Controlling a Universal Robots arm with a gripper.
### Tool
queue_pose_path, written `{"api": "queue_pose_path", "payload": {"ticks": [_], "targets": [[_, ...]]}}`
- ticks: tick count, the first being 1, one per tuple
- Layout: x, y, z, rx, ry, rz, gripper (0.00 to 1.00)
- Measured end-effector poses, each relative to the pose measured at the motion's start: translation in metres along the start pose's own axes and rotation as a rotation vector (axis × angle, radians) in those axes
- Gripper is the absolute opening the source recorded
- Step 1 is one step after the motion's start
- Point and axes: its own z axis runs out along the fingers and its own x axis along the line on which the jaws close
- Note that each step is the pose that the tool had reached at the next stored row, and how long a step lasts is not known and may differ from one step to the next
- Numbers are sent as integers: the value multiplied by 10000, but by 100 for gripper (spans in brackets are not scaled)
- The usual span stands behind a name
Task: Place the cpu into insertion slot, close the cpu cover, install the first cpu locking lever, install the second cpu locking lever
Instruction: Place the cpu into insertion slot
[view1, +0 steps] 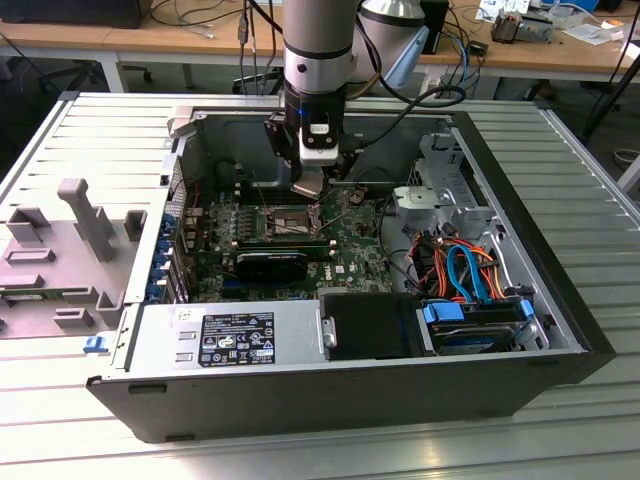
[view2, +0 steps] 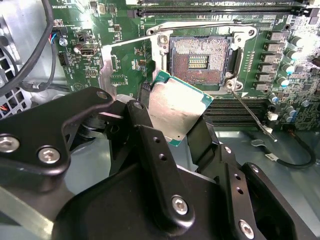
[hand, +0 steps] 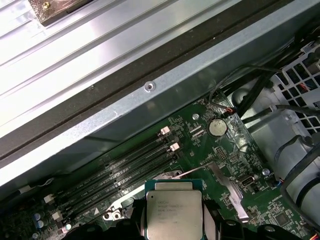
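Observation:
My gripper (view1: 312, 190) hangs inside the open computer case, just above the green motherboard (view1: 345, 255). Its black fingers (view2: 142, 125) are shut on the cpu (view2: 176, 107), a flat square chip with a silver-grey top (hand: 174, 212), held by two opposite edges. The insertion slot (view2: 200, 61) lies bare, its dark pin field exposed inside a silvery rim, a short way past the chip's edge. The cpu cover (view2: 106, 67) stands swung open beside the slot. One thin wire lever (view2: 248, 109) sticks out from the slot's corner, and another (view2: 200, 25) runs along its far side.
Memory slots (hand: 125, 165) and a coin battery (hand: 217, 128) sit near the socket. The case wall (hand: 165, 105) rises close by. In the exterior view a power supply (view1: 230, 335) fills the front, with drives and orange and blue cables (view1: 465, 270) at the exterior view's right.

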Motion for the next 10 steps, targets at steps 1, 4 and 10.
{"api": "queue_pose_path", "payload": {"ticks": [1, 4, 10], "targets": [[0, 0, 0, 0, -2, 22, 54], [0, 0, 1, -2, -6, 63, 54], [0, 0, 2, -4, -14, 159, 54]]}}
